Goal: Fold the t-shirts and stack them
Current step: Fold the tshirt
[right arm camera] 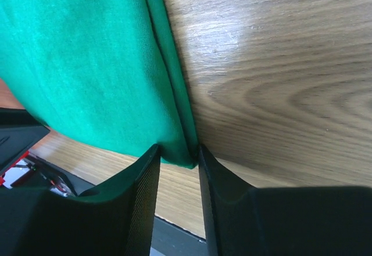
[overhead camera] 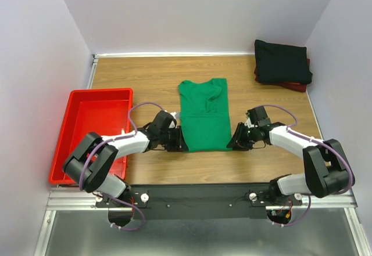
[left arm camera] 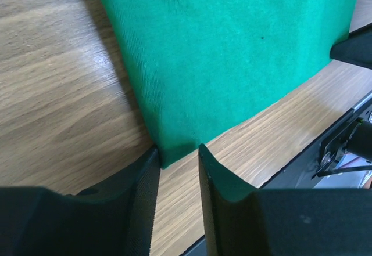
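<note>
Green t-shirt (overhead camera: 203,116) lies flat at the middle of the surface (overhead camera: 145,76), collar away from the arm bases. Its sleeves are turned in, so it reads as a narrow oblong: lengthwise folds done, cross fold not yet made. Left fingers (left arm camera: 139,198) are narrow, closing on its near left corner; right fingers (right arm camera: 136,198) are narrow, closing on the near right corner. Cloth partly fills both gaps. Judgement: set up to carry the hem toward the collar. Black t-shirt (overhead camera: 282,61) sits folded on the dark red t-shirt (overhead camera: 293,86) at the far right corner, well apart; two of three stacked. Left to do: finish green, add it to that pile. Red tray (overhead camera: 102,90) at left, not involved.
</note>
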Available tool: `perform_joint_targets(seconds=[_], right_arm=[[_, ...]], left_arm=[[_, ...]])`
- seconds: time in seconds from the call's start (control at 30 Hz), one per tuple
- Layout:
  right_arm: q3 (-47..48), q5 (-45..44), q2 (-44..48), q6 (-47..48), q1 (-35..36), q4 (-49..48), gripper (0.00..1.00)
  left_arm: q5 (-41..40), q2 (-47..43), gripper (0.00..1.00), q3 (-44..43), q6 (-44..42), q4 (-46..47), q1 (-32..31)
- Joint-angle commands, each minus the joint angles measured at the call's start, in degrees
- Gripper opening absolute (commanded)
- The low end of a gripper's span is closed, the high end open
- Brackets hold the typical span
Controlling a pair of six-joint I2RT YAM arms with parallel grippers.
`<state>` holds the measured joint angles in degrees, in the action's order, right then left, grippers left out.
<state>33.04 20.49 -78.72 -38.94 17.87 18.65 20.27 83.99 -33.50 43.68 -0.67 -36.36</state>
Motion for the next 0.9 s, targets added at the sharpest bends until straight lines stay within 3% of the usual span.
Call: perform_joint_targets(seconds=[0.0,0.17,0.2,0.23,0.4,0.67,0.87], right_arm=[[-1.92,-0.1,-1.7,0.09,-0.2,-0.28,0.39],[-1.57,0.51,-1.44,0.09,-0.2,-0.64,0.25],[-1.57,0.78,-1.0,0.09,-0.2,-0.64,0.22],[-1.66,0.95,-0.22,0.18,-0.2,-0.55,0.16],[-3.76,2.36,3.83,0.0,-0.2,0.24,0.0],[-7.99,3.59,17.78,-0.44,0.32,6.55,0.0],[-9.3,4.03,28.6,-1.66,0.68,13.5,0.01]], left_arm=[[-0.67,1.71,0.38,0.54,0.44,-0.92,-0.56],[-1.2,0.74,0.18,-0.95,0.62,-1.26,-0.64],[-1.37,0.57,0.03,-1.13,0.53,-1.53,-0.73],[-1.38,0.04,0.0,-1.48,0.44,-1.88,-0.73],[-2.17,-3.29,0.0,-0.52,0.44,-4.16,-1.34],[-3.66,-13.31,0.0,2.82,3.15,-8.03,-4.86],[-6.12,-21.13,0.0,5.72,8.61,-8.47,-11.09]])
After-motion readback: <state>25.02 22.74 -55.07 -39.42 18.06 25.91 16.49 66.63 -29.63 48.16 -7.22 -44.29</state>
